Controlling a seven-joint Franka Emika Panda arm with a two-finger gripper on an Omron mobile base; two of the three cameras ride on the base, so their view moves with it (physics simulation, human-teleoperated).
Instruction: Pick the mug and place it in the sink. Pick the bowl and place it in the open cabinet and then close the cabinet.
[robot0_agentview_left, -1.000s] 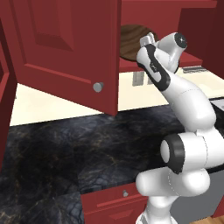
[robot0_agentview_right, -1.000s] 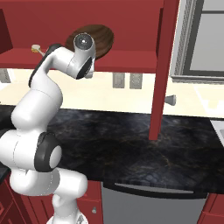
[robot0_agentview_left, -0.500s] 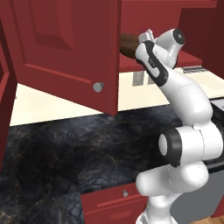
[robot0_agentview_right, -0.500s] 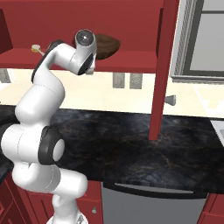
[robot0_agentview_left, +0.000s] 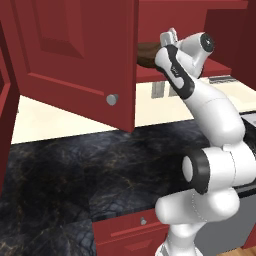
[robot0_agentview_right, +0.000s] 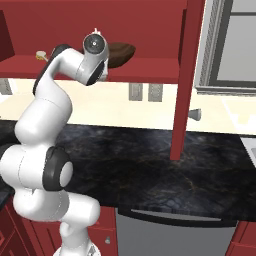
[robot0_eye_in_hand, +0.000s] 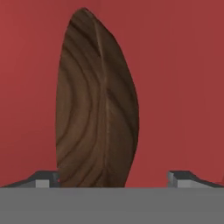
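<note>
The dark brown wooden bowl (robot0_eye_in_hand: 96, 105) sits inside the open cabinet (robot0_agentview_right: 145, 67), on its red shelf. My gripper (robot0_eye_in_hand: 113, 179) reaches into the cabinet and stands open. The bowl lies between the fingertips (robot0_eye_in_hand: 43, 178), close to the left one and well apart from the right one. In the left base view the bowl (robot0_agentview_left: 147, 52) peeks out between the open cabinet door (robot0_agentview_left: 75, 55) and my wrist. From the right base view the bowl (robot0_agentview_right: 122, 51) shows just past my hand. The mug is out of view, and only the edge of the sink shows at the right of the right base view.
A second open door (robot0_agentview_right: 187, 75) with a round knob hangs at the right. A black marbled counter (robot0_agentview_right: 140, 165) runs below, with red drawer fronts (robot0_agentview_left: 125, 232) and a grey appliance front (robot0_agentview_right: 170, 235) under it. A small pale object (robot0_agentview_right: 40, 54) lies at the shelf's left end.
The jaws have gone from shut to wide open and let go of the bowl, which now lies on the cabinet shelf. The arm has shifted slightly.
</note>
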